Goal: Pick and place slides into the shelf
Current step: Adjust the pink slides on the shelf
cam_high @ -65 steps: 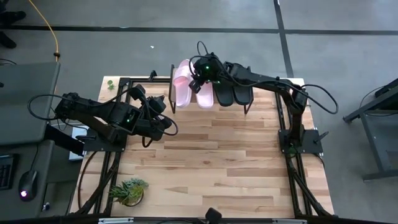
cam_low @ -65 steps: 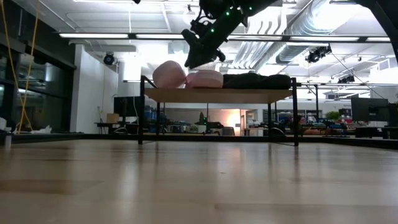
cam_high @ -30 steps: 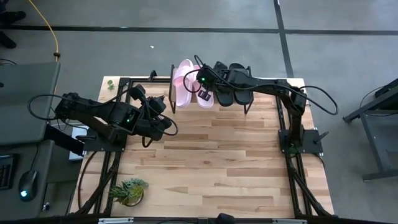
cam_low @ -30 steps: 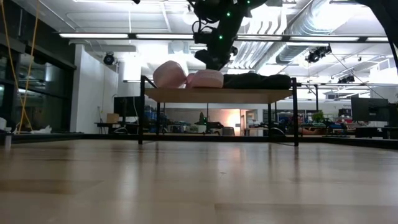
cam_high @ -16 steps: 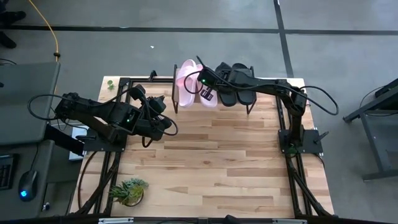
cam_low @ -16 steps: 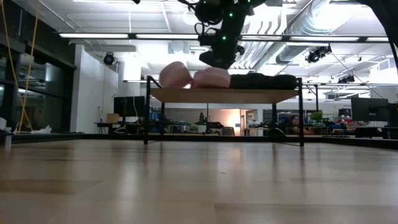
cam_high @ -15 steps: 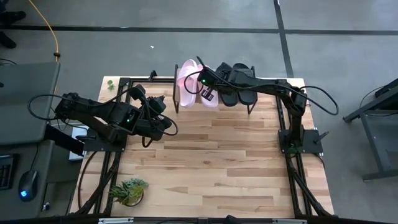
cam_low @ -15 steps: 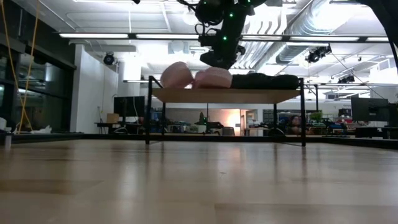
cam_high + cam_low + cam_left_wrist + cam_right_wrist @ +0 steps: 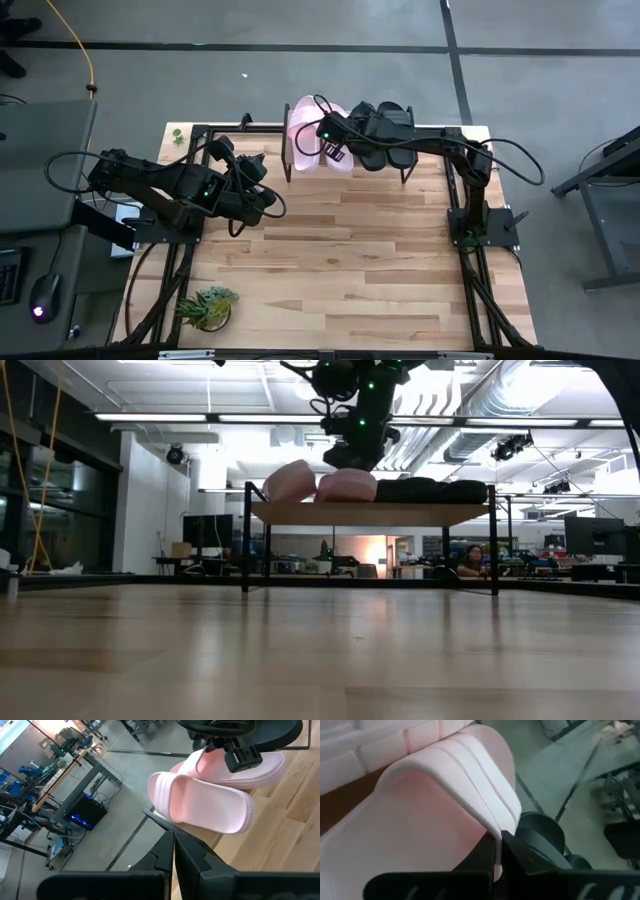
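Four slides lie side by side on the shelf (image 9: pixel 404 172), a low riser with a light wood top and thin black legs standing at the far edge of the surface. The two pink slides (image 9: pixel 308 140) occupy the shelf's left part, touching each other, soles down, each with one wide ribbed strap arching over the footbed. The two black slides (image 9: pixel 385 135) lie just beside them on the right part, also soles down and close together. Seen level from the low view, the pink slides (image 9: pixel 320 484) rise as rounded humps above the shelf top, while the black slides (image 9: pixel 430 489) sit lower and flatter.
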